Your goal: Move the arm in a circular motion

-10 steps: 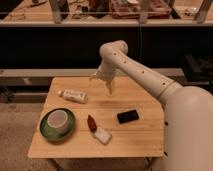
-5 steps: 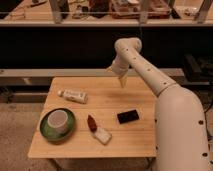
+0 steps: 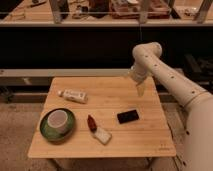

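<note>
The arm [image 3: 165, 80] is glossy white, made of thick tubular segments, and reaches from the lower right up to a rounded joint [image 3: 146, 52] above the table's back right. Its narrow tapered tip, the gripper [image 3: 140, 90], points down over the right side of the wooden table [image 3: 145, 135] and hangs above the surface, touching nothing.
On the table lie a white tube [image 3: 73, 95] at back left, a white cup on a green plate [image 3: 57, 123] at front left, a small red object [image 3: 92, 122] beside a white block [image 3: 102, 135], and a black phone-like slab [image 3: 128, 116]. Cluttered shelves [image 3: 100, 15] stand behind.
The arm has swung steadily right, from over the table's back middle to its right side. The tip has stayed at about the same height. The things on the table have not moved.
</note>
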`<state>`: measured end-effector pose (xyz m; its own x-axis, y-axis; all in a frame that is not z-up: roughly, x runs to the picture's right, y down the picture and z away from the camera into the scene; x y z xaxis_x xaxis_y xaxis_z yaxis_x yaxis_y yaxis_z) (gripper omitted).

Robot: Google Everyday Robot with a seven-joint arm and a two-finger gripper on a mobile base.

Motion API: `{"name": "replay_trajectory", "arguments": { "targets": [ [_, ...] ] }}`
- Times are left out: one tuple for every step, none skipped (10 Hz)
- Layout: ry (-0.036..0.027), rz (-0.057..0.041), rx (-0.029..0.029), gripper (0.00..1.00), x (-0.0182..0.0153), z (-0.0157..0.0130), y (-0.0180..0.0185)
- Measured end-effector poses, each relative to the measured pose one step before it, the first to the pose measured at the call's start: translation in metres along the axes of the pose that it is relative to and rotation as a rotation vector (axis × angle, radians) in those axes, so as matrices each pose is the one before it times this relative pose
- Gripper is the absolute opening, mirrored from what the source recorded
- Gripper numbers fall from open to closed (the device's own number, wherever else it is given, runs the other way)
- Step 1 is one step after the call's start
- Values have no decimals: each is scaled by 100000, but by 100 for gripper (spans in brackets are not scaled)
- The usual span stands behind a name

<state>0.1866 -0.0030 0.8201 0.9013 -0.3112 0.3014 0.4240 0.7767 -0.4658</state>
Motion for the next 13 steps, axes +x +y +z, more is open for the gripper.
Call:
{"name": "replay_trajectory", "arguments": {
  "targets": [
    [-230,5152,-1538,80,-177,-572,3272],
    [-455,3404,-813,80,-112,-390,2124],
    [-462,4944,-980,77,-419,-576,3560],
    [434,418,372,70,-217,-295,1638],
    [47,-1040,-332,63,-431,-124,1096],
    [846,-1498,-1040,50,-1224,-222,1102],
    [-268,-1879,-381,44,-893,-282,76],
    [-618,-2289,-350,41,-849,-106,-56],
    [-1068,-2149,-1628,41,-1559,70,-451],
    [-750,-3662,-71,41,-2144,-6,-357],
    [-1343,-1378,-154,41,-1115,-86,448],
    [-1596,-1263,-472,41,-1027,-233,573],
    [-291,-5152,-680,41,-1701,-145,675]
  ]
}}
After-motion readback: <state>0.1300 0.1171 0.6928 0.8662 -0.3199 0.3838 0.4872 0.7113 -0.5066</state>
